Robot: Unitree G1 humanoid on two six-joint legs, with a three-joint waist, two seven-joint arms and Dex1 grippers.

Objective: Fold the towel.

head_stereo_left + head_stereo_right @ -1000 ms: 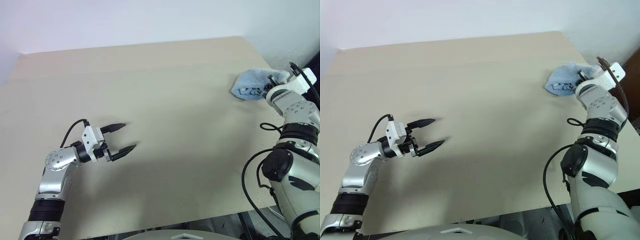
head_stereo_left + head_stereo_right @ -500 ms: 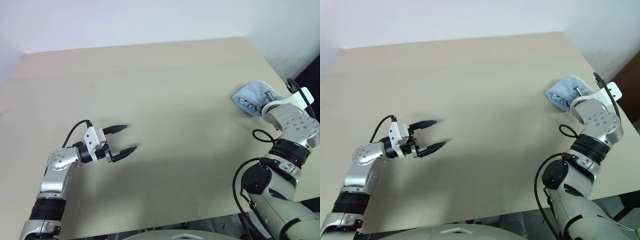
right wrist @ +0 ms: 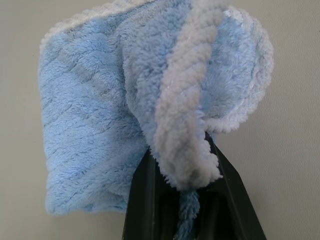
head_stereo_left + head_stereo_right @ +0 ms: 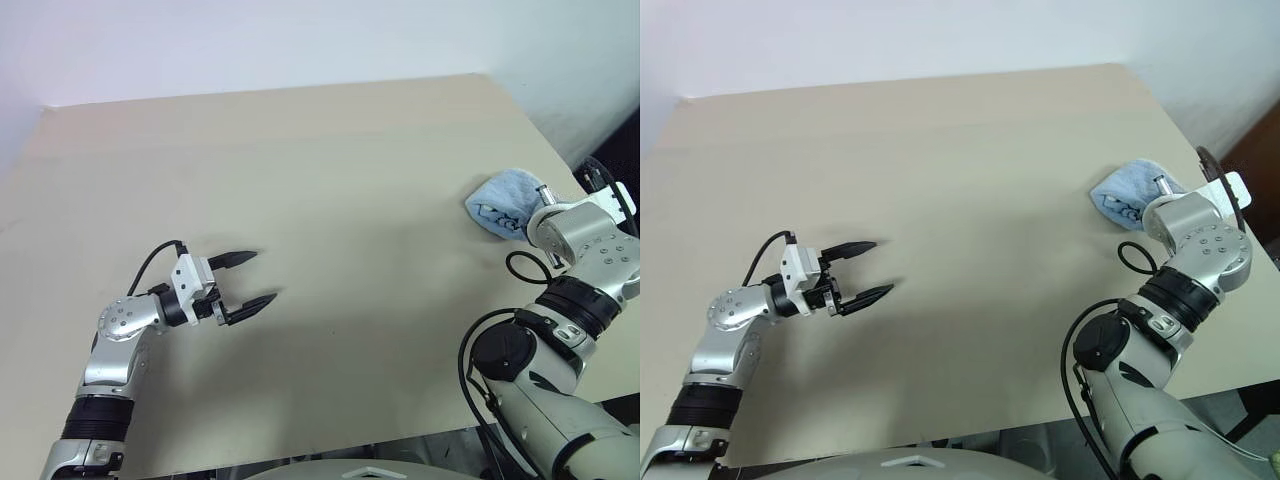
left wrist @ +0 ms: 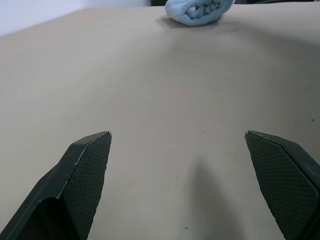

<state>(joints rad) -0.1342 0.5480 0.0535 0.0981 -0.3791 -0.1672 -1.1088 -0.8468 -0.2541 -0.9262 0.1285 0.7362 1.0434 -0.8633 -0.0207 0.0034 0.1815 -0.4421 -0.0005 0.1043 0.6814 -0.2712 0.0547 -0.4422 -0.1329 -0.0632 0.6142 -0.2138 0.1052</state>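
Now, left gripper [image 4: 256, 279]: black fingers spread wide with nothing between them, hovering low over the table's [image 4: 330, 210] left half, nearer the front edge, pointing across toward the right.
Towel place: the towel [image 4: 497, 199] lies bunched by the table's right edge, toward the far right corner, well apart from the left gripper.
Right gripper [image 3: 186, 196]: fingers pinched together on a thick rolled hem of the towel; in the wrist view the cloth rises out of the narrow gap between them.
Handling: soft, light terry, I judge; it will sag and drape rather than keep a shape, and is not fragile or slippery, though a thin pinch could slide off the pile.
Where to grip: probably the white stitched border at a corner, with the second corner of the same edge for the empty gripper.
Axis: crumpled, so no true long axis can be read; the heap looks slightly longer along the line from the right edge toward the table's middle.
Facing: dark marks show on the side turned to the front edge.
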